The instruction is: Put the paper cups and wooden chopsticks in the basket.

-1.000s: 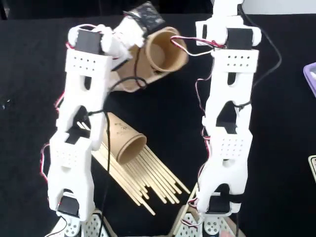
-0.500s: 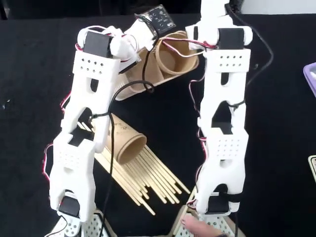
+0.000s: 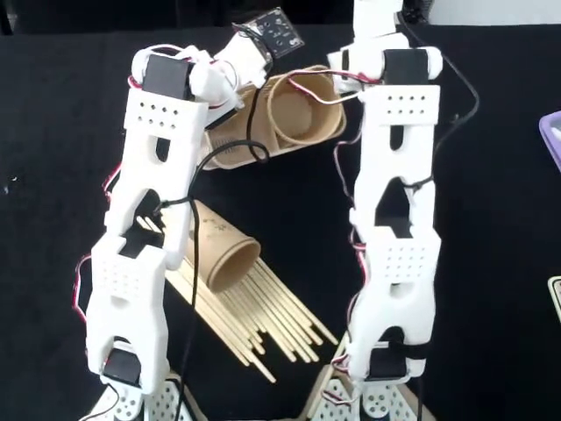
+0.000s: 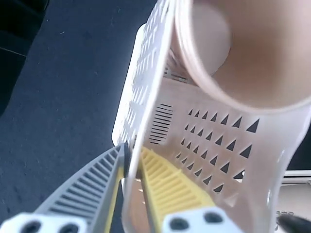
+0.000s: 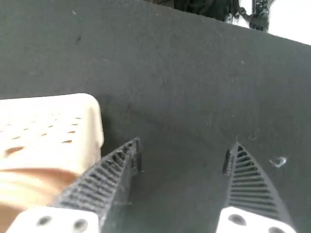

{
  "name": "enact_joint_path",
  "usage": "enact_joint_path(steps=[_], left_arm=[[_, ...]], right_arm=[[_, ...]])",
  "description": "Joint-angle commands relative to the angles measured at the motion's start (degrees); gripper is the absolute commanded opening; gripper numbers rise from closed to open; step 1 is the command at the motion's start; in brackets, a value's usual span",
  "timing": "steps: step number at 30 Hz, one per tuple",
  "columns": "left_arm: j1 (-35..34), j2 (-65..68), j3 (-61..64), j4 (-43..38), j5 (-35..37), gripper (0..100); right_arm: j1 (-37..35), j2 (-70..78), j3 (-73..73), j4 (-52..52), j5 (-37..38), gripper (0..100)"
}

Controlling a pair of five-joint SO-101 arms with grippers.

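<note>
My left gripper (image 4: 132,156) clamps the wall of the basket (image 4: 204,141), which holds one paper cup (image 4: 243,53), a second cup (image 3: 221,252) lies on the chopsticks (image 3: 280,320) nearer my bases, and my right gripper (image 5: 187,145) hangs wide open and empty beside the basket.

Setting: a robotics test bench, probably in a lab or hobby workshop; cannot tell which.

Evidence:
- The table (image 3: 61,132) is draped in plain black cloth.
- The left arm (image 3: 145,219) and right arm (image 3: 399,219) stand side by side at the near edge. Both have white perforated plastic shells and exposed servo wires (image 3: 316,74).
- Props: wooden chopsticks (image 3: 272,320) lie loose on the cloth, with a paper cup (image 3: 219,250) lying on them.
- Past the far edge is dark gear (image 5: 243,12), too blurred to identify, against a pale wall (image 5: 291,19).
- The edge of a purple object (image 3: 552,132) shows at far right.
</note>
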State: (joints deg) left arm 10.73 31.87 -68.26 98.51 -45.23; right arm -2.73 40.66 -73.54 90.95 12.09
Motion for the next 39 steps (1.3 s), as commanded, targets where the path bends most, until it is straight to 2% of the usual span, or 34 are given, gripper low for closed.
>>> enact_joint_path(steps=[1, 6, 15, 20, 26, 34, 39], left_arm=[[-0.1, -2.4, -0.3, -1.6, 0.8, 3], [-0.1, -2.4, -0.3, -1.6, 0.8, 3], [-0.2, -2.4, -0.3, -1.6, 0.8, 3], [-0.7, -2.4, -0.3, -1.7, 0.8, 3], [-1.1, -2.4, -0.2, -1.9, 0.8, 3], [-1.1, -2.4, -0.2, -2.0, 0.9, 3], [-1.1, -2.4, -0.2, -2.0, 0.9, 3]], right_arm=[[-3.3, -4.4, -8.4, 5.5, 0.2, 29.0], [-4.4, -4.4, -12.9, 9.0, 0.2, 29.0], [-5.5, -1.6, -11.6, 9.8, 0.4, 28.9], [-3.3, 2.0, -12.4, 9.8, 0.4, 28.9], [-0.5, -2.3, -18.6, 10.3, 0.2, 28.6], [0.0, -18.3, -1.8, 10.3, -0.8, 28.7], [-3.1, -28.9, 16.5, 9.8, 1.5, 28.9]])
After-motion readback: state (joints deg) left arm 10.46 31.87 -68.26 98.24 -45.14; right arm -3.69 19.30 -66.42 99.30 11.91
